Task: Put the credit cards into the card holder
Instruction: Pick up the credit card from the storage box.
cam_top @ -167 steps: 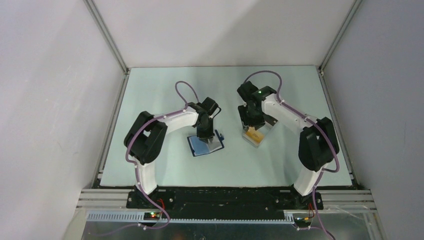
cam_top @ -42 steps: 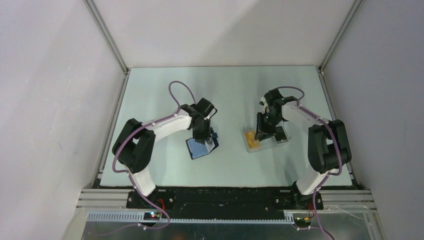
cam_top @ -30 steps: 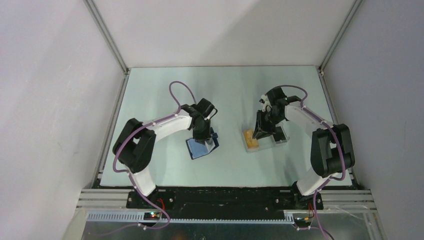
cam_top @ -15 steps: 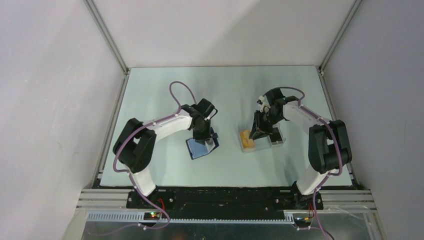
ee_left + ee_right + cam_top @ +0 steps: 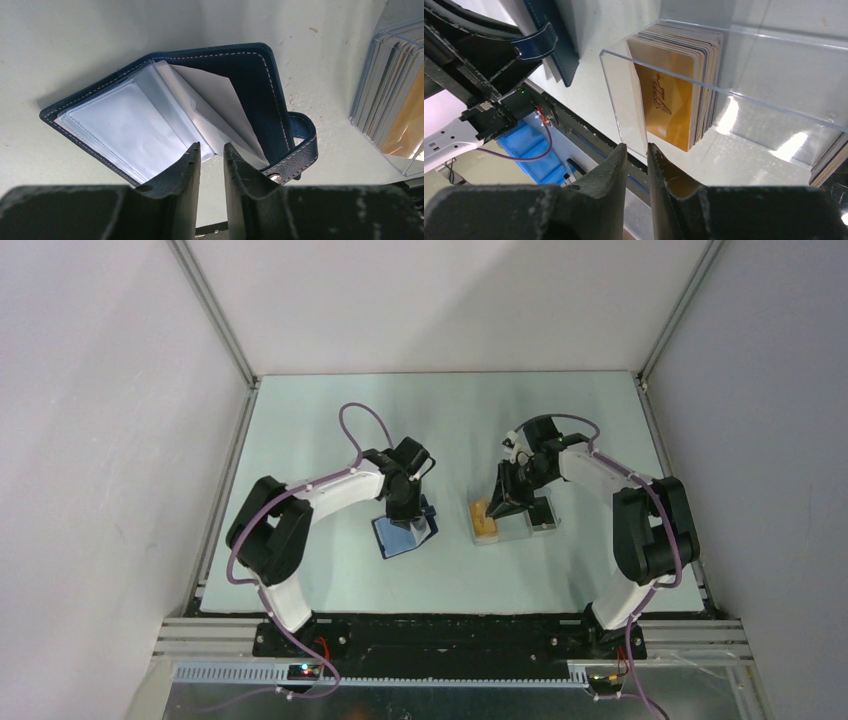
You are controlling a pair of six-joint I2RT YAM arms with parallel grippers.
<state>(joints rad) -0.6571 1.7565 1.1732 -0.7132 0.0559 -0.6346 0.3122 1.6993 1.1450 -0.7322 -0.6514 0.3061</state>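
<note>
The card holder (image 5: pixel 400 537) lies open on the table, a navy wallet with clear sleeves (image 5: pixel 150 120) and a snap strap (image 5: pixel 300 150). My left gripper (image 5: pixel 405 512) stands right over its middle. Its jaws (image 5: pixel 211 147) are a narrow gap apart, a sleeve corner and bare table showing between the tips. The credit cards (image 5: pixel 669 100) stand as an orange-fronted stack inside a clear plastic case (image 5: pixel 624 100), just right of the holder (image 5: pixel 484 519). My right gripper (image 5: pixel 637 146) has its fingertips (image 5: pixel 497 505) over the orange-fronted stack.
A grey-black piece (image 5: pixel 543 515) lies against the case's right side. Grey walls and aluminium rails (image 5: pixel 225 480) enclose the pale green table on three sides. The arm bases sit on the black bar (image 5: pixel 450 640) at the near edge.
My right gripper has moved left toward the card holder, and the clear case with the cards and the grey-black piece slid left with it. The left arm and the holder stayed still.
</note>
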